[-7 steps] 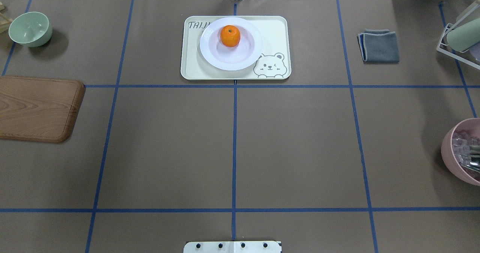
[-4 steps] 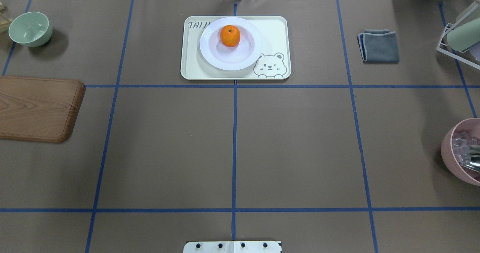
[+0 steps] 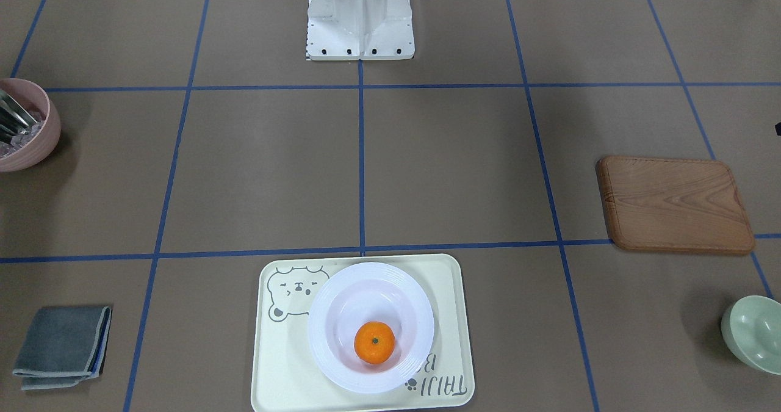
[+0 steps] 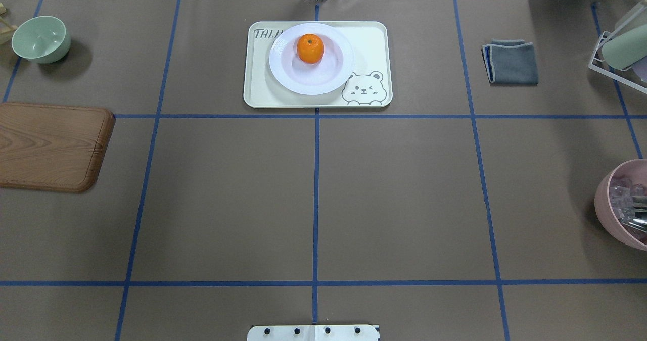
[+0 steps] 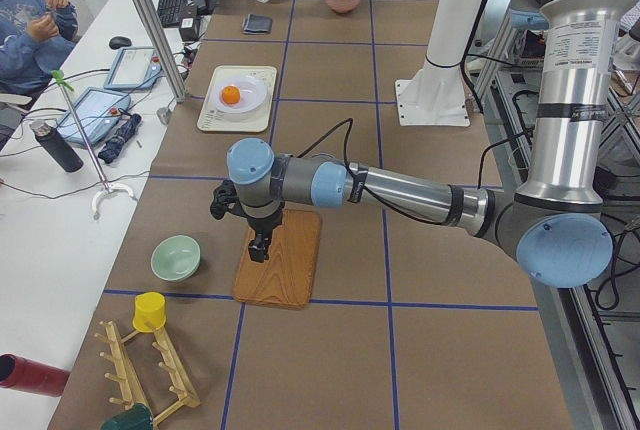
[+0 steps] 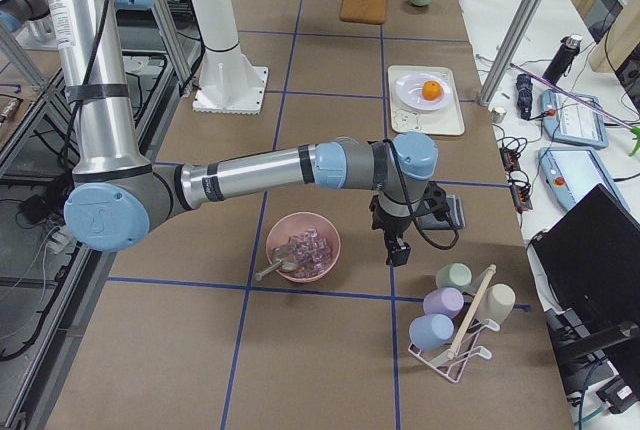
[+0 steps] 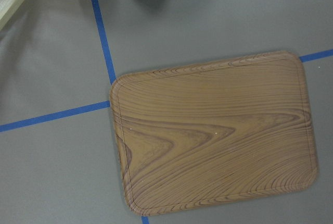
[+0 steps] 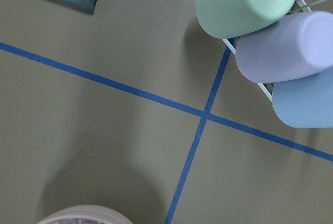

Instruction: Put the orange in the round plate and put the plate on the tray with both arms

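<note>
The orange is sitting in the round plate on the tray — the left gripper and right gripper are hanging well beyond the tray's opposite ends, their jaws impossible to read.

The table held one orange, one white round plate and one cream tray. There was one wooden board and one folded grey cloth. Two bowls were counted: one pale green bowl and one pink bowl. Four pastel cups lay at one wire rack: a green cup, a lilac cup, a cream cup and a blue cup. One yellow cup sat on one wooden rack. Two robot arms were present: the left arm and the right arm.
</note>
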